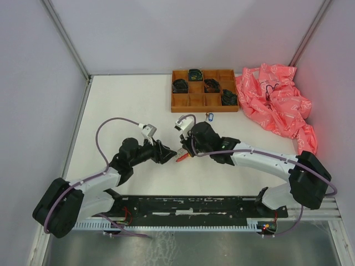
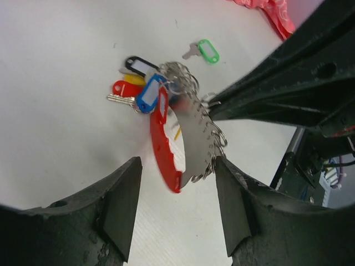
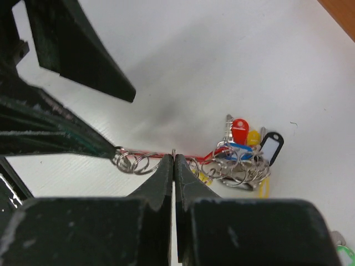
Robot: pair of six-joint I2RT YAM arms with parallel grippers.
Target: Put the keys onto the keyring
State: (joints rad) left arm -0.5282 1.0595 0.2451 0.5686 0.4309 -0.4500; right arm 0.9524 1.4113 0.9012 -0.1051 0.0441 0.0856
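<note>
The right gripper (image 3: pixel 175 160) has its jaws pressed together on the keyring (image 3: pixel 133 163), pinching the silvery wire links where the red strap (image 2: pixel 161 149) runs behind them. The left gripper (image 2: pixel 177 205) faces it with fingers spread wide and nothing between them, the strap's free end just ahead of the gap. The bunch looks light but floppy: links and strap will likely swing and twist, and the thin wire looks hard, slick and springy, so a firm hold belongs on the ring's coil rather than on the tags. The blue, red, yellow and black tagged keys (image 2: pixel 136 83) hang on it, their tags held up above the white table (image 2: pixel 55 138). A loose key with the green tag (image 2: pixel 202 51) lies just beyond the bunch, apart from it; its plastic tag looks the easier part to pinch. The wooden tray (image 1: pixel 173 91) and crumpled pink plastic bag (image 1: pixel 277 102) sit well away; the crowded tags could hinder threading.
</note>
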